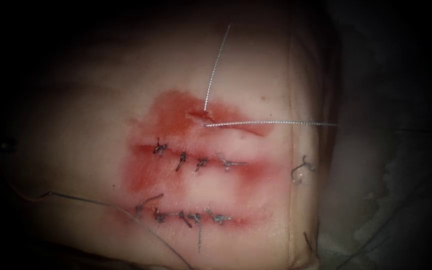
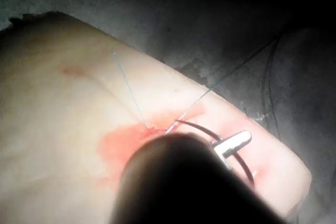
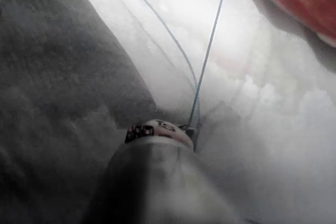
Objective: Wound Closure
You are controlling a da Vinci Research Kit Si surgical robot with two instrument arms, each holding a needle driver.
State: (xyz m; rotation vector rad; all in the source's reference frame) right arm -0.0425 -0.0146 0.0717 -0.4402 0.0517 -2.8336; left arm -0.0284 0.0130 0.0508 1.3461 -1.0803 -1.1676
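On the tissue (image 1: 101,125) two strands of thread (image 1: 276,123) are leaving the red fluid (image 1: 176,112) at the far cut (image 1: 203,116), one running far, one right; nearer, two cuts are lying stitched; in the left wrist view the left tool (image 2: 233,145) is gripping the needle (image 2: 202,127) near mid-curve, above the tissue; the right tool (image 3: 157,129) is sitting by the thread, and I cannot tell what it holds

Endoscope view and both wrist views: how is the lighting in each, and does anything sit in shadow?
Endoscope view: light pools on the pale pork tissue; its edges sink into dark. Left wrist view: bright tissue, unlit dark shaft; left claw grips the dark curved needle mid-curve, tissue entry unclear. Right wrist view: glare; thin blue thread runs to the right claw.
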